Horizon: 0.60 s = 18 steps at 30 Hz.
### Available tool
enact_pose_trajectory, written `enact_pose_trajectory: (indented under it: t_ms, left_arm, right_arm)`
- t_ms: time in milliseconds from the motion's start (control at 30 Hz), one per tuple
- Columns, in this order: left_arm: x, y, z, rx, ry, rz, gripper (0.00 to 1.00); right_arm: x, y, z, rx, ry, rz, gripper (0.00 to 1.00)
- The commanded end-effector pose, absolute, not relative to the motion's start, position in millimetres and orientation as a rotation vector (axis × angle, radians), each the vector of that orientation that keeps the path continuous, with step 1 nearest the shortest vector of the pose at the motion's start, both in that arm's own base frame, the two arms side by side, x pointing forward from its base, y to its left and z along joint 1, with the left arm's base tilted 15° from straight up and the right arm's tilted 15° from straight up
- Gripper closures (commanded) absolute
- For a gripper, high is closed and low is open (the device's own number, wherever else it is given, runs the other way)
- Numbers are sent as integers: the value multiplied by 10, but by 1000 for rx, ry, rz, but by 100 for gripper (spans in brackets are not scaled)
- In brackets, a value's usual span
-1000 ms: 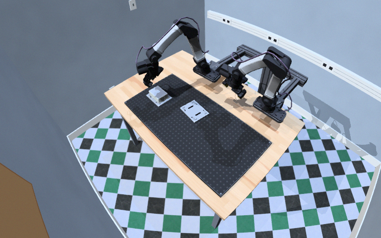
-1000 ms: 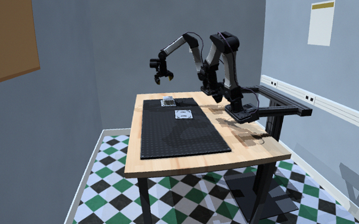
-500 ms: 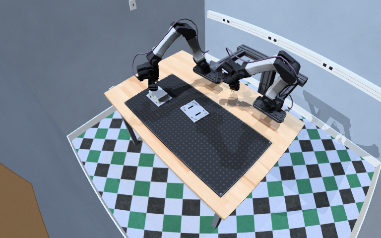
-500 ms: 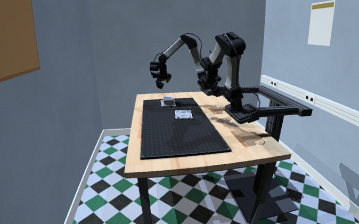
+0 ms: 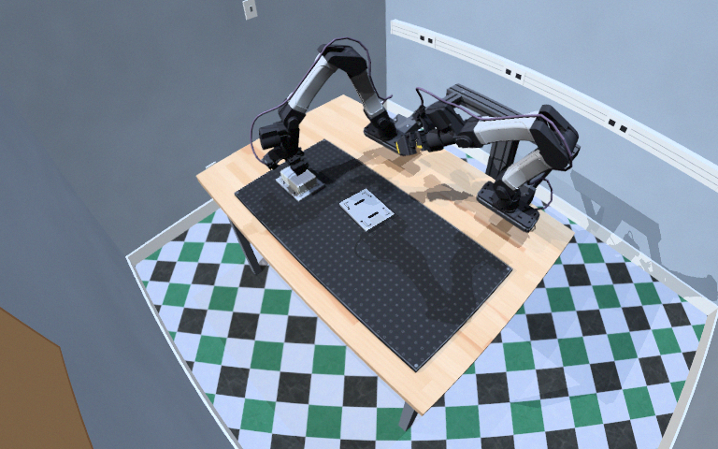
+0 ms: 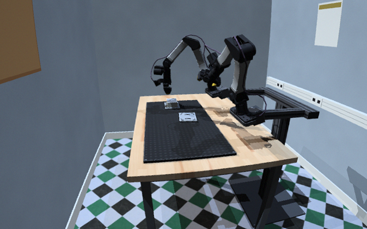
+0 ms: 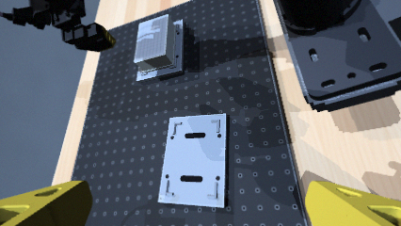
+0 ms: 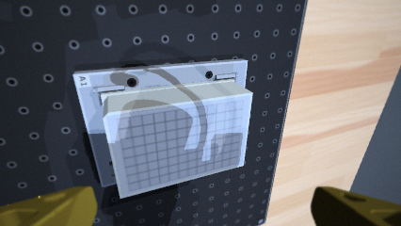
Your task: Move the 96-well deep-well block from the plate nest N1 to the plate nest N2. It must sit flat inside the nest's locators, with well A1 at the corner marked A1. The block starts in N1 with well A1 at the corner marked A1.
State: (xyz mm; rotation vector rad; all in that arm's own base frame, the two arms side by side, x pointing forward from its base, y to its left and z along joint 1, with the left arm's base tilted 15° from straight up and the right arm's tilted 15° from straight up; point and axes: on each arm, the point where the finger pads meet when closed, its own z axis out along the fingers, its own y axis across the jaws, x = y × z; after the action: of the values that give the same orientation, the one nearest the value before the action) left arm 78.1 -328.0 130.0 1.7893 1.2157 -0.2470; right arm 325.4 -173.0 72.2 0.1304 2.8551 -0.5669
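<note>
The pale deep-well block (image 5: 304, 185) (image 6: 171, 102) (image 7: 155, 42) (image 8: 181, 141) sits in nest N1 (image 7: 180, 47) (image 8: 89, 105), whose A1 label shows in the right wrist view at the plate's upper-left corner. Block well marks are not readable. Nest N2 (image 5: 366, 209) (image 6: 182, 116) (image 7: 195, 157), a flat light plate with corner locators and two dark slots, is empty. My right gripper (image 5: 299, 166) (image 6: 167, 90) (image 8: 203, 196) is open above the block, not gripping it. My left gripper (image 5: 409, 147) (image 6: 206, 80) (image 7: 199, 190) is open and empty, raised behind N2 near the arm bases.
Both nests stand on a black perforated board (image 5: 338, 275) (image 6: 162, 145) on a wooden table (image 5: 479, 327) (image 6: 210, 168). The right arm's base (image 7: 339, 61) is beyond the board's edge in the left wrist view. A black frame (image 5: 484, 100) (image 6: 296, 106) stands behind the arms.
</note>
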Motion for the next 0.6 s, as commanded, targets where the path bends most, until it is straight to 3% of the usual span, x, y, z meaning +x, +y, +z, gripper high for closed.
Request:
enact_pose_trajectory:
  t_ms: [0, 567]
  left_arm:
    - [829, -3347, 1594, 1514, 1342, -357, 0]
    - [866, -3312, 1990, 1171, 1462, -583, 0]
  right_arm:
    - [3308, -1765, 604, -253, 2856, -575, 0]
    - [3384, -1778, 320, -1326, 2628, -656, 0]
